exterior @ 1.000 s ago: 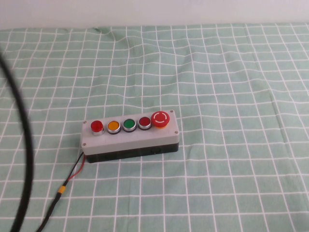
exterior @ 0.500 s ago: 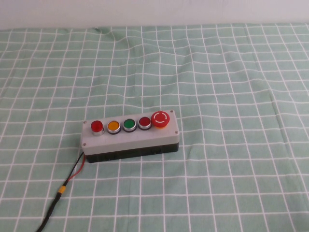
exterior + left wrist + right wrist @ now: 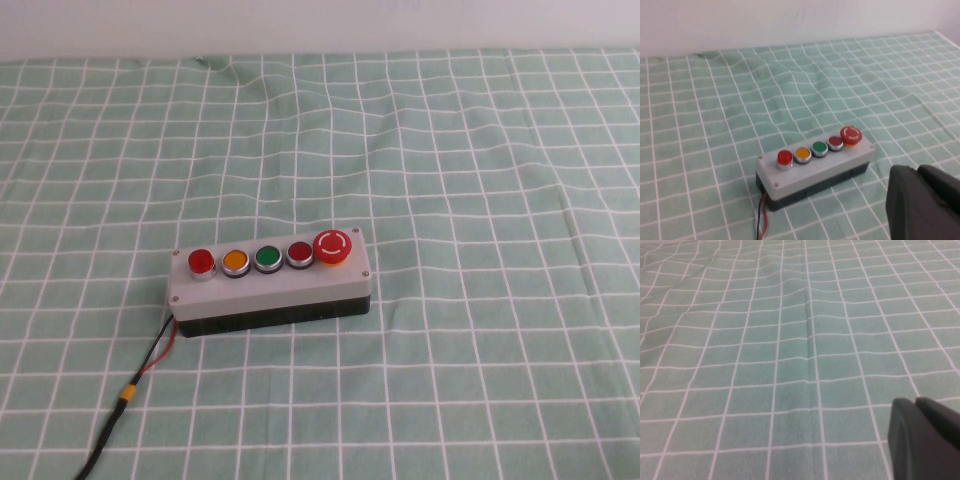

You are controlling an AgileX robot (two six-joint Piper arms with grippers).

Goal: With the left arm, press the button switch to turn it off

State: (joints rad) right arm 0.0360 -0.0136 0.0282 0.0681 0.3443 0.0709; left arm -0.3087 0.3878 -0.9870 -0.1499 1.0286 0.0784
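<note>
Gone from the high view is the thick black cable that curved down its left edge a second ago; half a second ago it was already out, and nothing else has shifted since, so the left arm appears to have drawn back out of that camera's sight. Largest of what shows is the surface point(image 3: 480, 150), covered by a green cloth with a white grid, slightly rumpled toward the far edge. On it, left of centre and near the robot's side, sits the grey box point(image 3: 272, 290) with its long side facing the robot, so all five buttons lie in a row reachable from above. A thin red and black wire point(image 3: 150, 362) trails from its left end toward the near edge. The left hand point(image 3: 920, 205) shows only as a dark bulk in a corner of the left wrist view, well apart from the box and looking at it from a distance; I cannot tell whether its fingers are spread or pressed together. The right hand point(image 3: 925, 437) is likewise a dark shape over bare cloth, seemingly parked, its state also impossible to tell. At the box's right end stands the large mushroom button point(image 3: 332, 246), then a darker red, a green and an orange one. The button switch point(image 3: 201, 263), bright red with a silver rim, sits at the left end, nearest the left arm's side, and nothing touches it.
</note>
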